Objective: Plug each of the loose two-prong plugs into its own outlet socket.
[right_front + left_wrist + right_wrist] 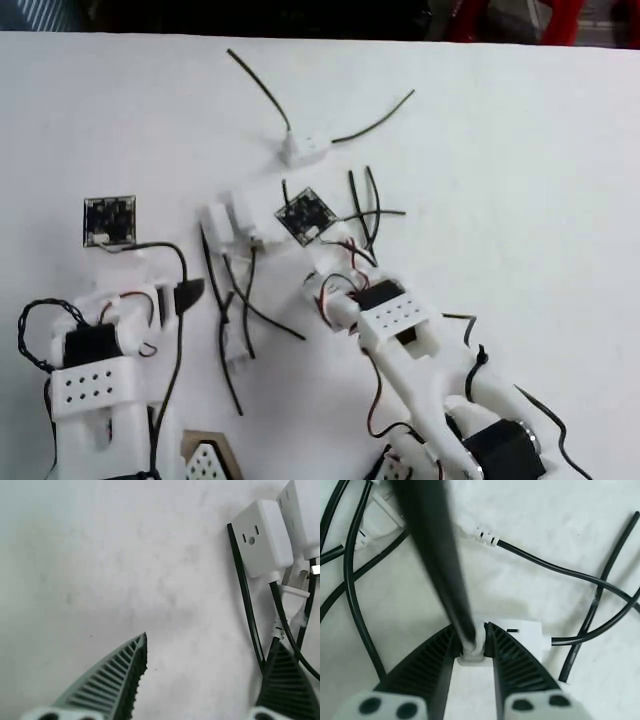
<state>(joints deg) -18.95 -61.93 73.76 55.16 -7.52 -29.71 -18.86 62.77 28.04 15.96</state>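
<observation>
As the bench [520,150] stands: nothing looks clearly seated, so I'd call this early going, with most of the job ahead.
Left-side stock: an outlet socket [262,537] lies face up with its slots bare. A loose two-prong plug [295,592] lies just beside it, prongs out in the open, so that pairing is not yet made.
Far pair: a white connector pair [303,150] up the bench has cords running off both ends. It may be mated, but I cannot tell.
Middle tangle: more white pieces and black cords cross between the two arms, unsorted.
Left tool [210,642]: spread wide with nothing between its fingers, hanging over bare bench near the face-up socket. One finger sits over the cords without gripping them.
Right tool [472,630]: nearly closed, pinching a white plug [472,647] by its body, the black cord [430,555] trailing up out of the grip.
Right-hand target: a socket block [522,632] lies directly under that plug, one slot showing beside it. Whether the prongs are in, I cannot tell; my read is an insertion under way.
</observation>
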